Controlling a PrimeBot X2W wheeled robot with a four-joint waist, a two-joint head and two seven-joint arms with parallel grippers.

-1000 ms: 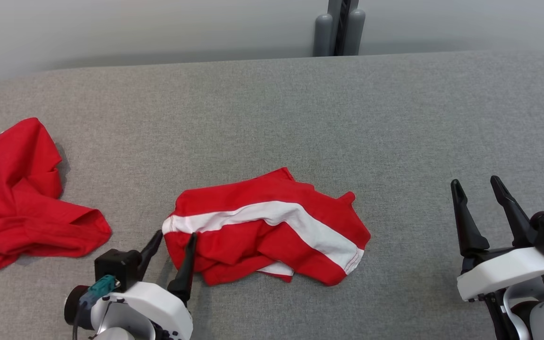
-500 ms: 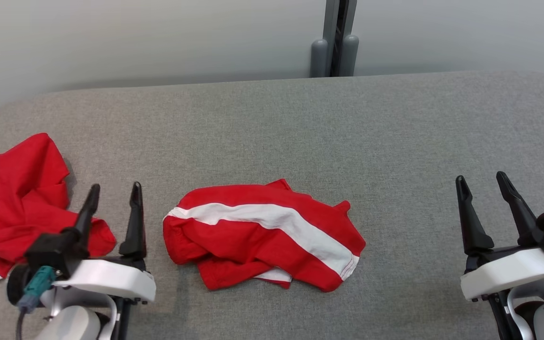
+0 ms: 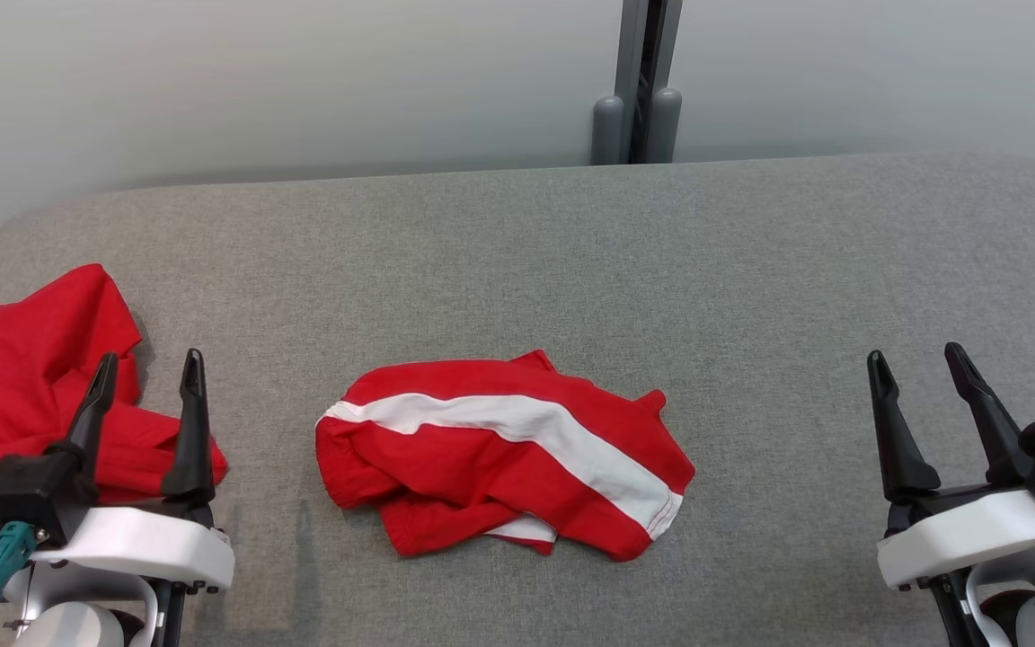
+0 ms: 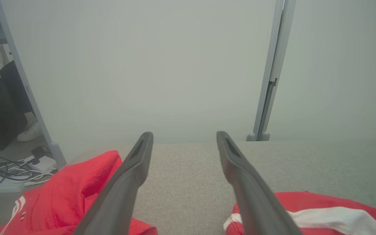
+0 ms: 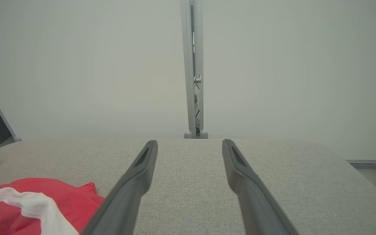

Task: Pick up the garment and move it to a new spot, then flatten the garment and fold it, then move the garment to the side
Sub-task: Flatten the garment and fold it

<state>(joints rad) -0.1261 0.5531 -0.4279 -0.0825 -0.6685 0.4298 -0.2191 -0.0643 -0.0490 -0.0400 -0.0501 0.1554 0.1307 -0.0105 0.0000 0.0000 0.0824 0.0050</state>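
The garment (image 3: 499, 458), red with a broad white stripe, lies crumpled in the middle of the grey padded table (image 3: 571, 252). It also shows at the lower right of the left wrist view (image 4: 321, 215) and the lower left of the right wrist view (image 5: 28, 202). My left gripper (image 3: 151, 359) stands open at the lower left, well left of the garment and holding nothing; its fingers spread wide in its own view (image 4: 184, 134). My right gripper (image 3: 915, 353) stands open at the lower right over bare table, far from the garment, empty in its own view (image 5: 190, 142).
A second red garment (image 3: 23, 386) lies bunched at the table's left edge, partly behind my left gripper's fingers, seen too in the left wrist view (image 4: 67, 192). A grey post (image 3: 639, 81) stands behind the table's far edge. Cables lie on the floor (image 4: 8, 176) off to the left.
My left gripper has drawn away leftward from the garment's left edge and opened wider. The head camera has tilted, so the whole picture sits lower. The right gripper has stayed put.
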